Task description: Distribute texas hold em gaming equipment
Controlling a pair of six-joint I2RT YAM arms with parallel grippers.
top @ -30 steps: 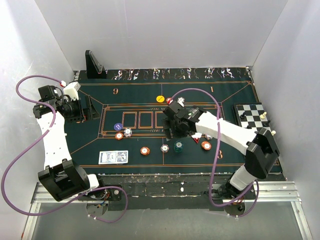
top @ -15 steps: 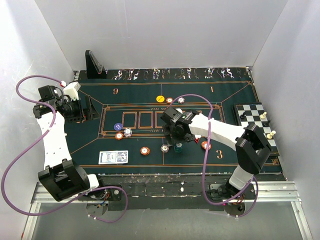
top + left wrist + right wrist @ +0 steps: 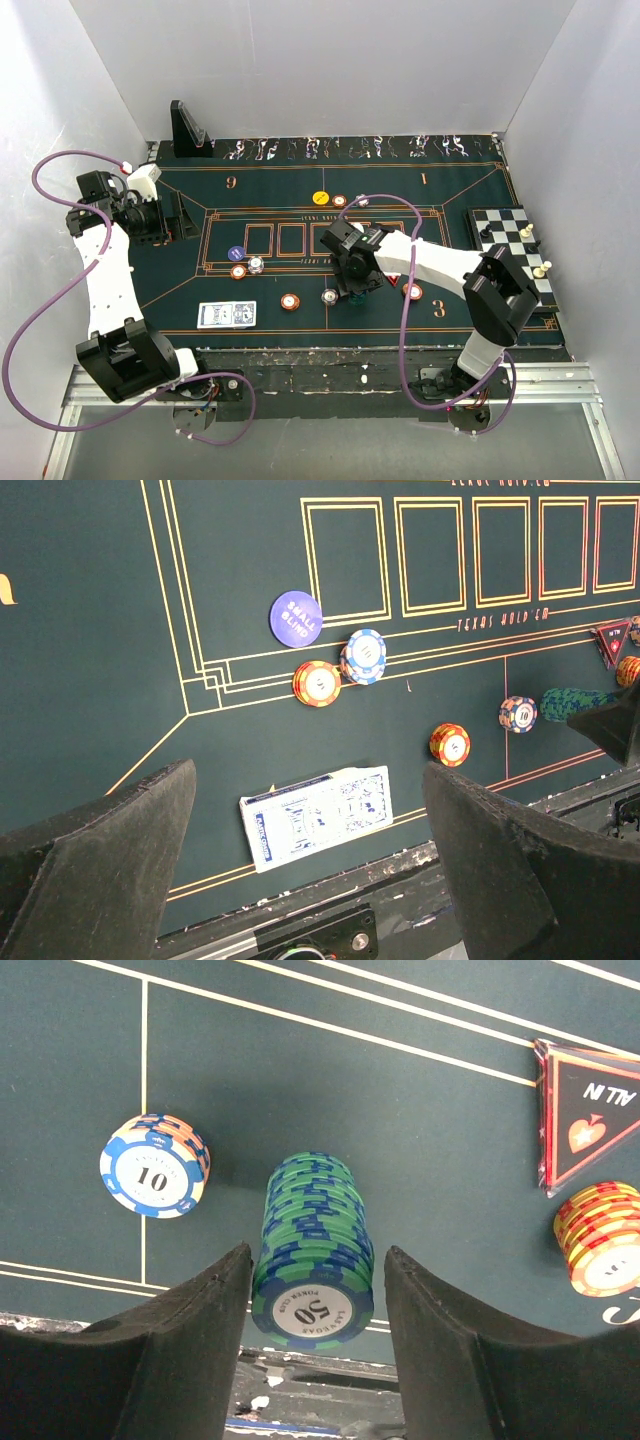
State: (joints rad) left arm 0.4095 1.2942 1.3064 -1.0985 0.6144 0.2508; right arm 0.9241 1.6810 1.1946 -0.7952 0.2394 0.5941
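dark green poker felt [image 3: 270, 190] with gold lines covers the table, boxed in by plain white walls. close to the near edge of the felt, around its middle, stands a tall stack of green-and-blue chips [image 3: 312, 1210], its top chip marked 50. the right gripper [image 3: 318, 1260] reaches over it, one black finger on each side, very close to the chip rims; whether they already press on the stack cannot be told. left of it sits a short blue-and-orange stack [image 3: 155, 1165] topped by a 10. to the right lie a triangular all-in marker [image 3: 590, 1120] and a red-and-yellow stack [image 3: 605, 1235]. the left gripper [image 3: 308, 775] hangs at the left side of the felt, fingers spread wide with nothing between them. its camera looks down on blue-backed playing cards [image 3: 318, 815] at the near edge. the chips look hard, smooth and fairly heavy together. the pile is loose, so it would likely shear or topple if pinched high up or tilted. the safest hold seems low on opposite rims, with an even squeeze and a level lift.
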